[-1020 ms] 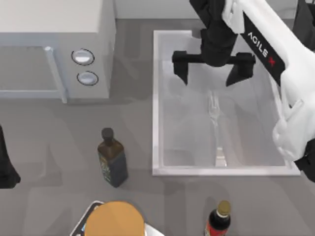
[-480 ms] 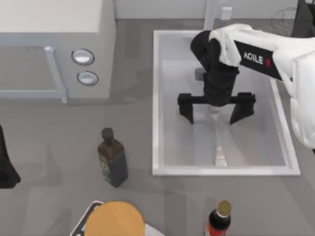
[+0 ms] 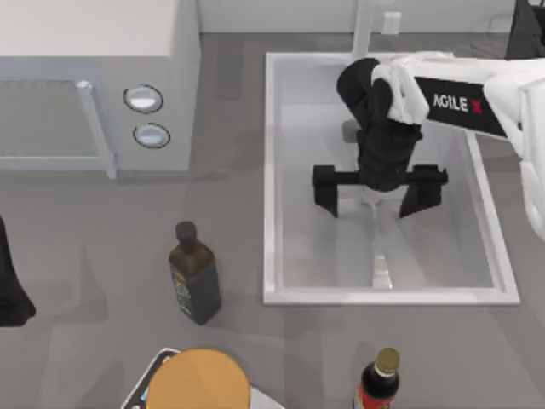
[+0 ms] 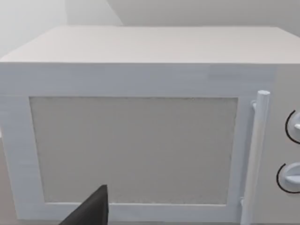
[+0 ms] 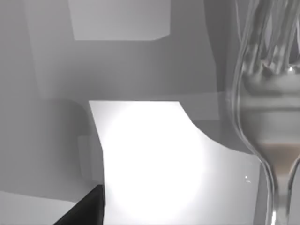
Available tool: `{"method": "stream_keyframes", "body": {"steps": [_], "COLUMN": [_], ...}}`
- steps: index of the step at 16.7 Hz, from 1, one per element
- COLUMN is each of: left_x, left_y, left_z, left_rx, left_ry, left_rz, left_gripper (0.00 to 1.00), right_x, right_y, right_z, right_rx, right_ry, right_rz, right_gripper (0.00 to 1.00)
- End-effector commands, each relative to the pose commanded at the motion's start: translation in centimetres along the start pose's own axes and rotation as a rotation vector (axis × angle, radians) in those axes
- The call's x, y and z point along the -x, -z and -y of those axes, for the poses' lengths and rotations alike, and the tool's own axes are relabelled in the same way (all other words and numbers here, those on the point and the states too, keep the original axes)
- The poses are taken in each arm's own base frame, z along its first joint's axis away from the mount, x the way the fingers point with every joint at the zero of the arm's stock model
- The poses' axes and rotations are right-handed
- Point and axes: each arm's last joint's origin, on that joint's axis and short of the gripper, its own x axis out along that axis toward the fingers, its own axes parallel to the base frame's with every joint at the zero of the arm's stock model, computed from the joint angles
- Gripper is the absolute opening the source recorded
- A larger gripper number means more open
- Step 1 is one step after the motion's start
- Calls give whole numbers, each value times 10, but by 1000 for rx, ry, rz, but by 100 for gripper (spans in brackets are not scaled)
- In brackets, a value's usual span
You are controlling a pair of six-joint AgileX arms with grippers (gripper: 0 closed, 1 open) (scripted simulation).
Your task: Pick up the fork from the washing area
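Note:
A slim silver fork point(image 3: 380, 251) lies lengthwise on the pale floor of the white sink basin point(image 3: 270, 179), handle end toward the near rim. My right gripper point(image 3: 379, 192) hangs open low inside the basin, its two black fingers straddling the fork's tine end, which the wrist hides in the top view. The right wrist view shows the fork point(image 5: 269, 117) very close, tines and neck large, with one dark fingertip point(image 5: 84, 208) at the frame's edge. My left arm point(image 3: 10, 290) stays parked at the table's left edge.
A white microwave point(image 3: 94, 77) with two round knobs stands at the back left. A dark bottle point(image 3: 192, 273) stands left of the sink, a red-labelled bottle point(image 3: 379, 379) in front of it, and a round orange-topped object point(image 3: 200, 383) at the near edge. The faucet post point(image 3: 366, 25) rises behind the basin.
My right gripper has moved from the basin's far end toward the near side and lower, now straddling the fork's tine end. The fingers stay open. The left arm is still.

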Motion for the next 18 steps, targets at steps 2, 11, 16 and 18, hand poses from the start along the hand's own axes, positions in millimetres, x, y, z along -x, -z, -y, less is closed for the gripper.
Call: {"method": "stream_keyframes", "body": {"steps": [2,11,16,18], "left_x": [0,0,0,0], "left_y": [0,0,0,0], "left_z": [0,0,0,0], "left_rx": [0,0,0,0], "left_ry": [0,0,0,0], "left_rz": [0,0,0,0], "left_gripper": [100,100,100,100], "right_x": [0,0,0,0], "right_y": [0,0,0,0], "right_z": [0,0,0,0], "right_rx": [0,0,0,0], "right_ry": [0,0,0,0], "right_rz": [0,0,0,0], "right_gripper": [100,32,0,0]}}
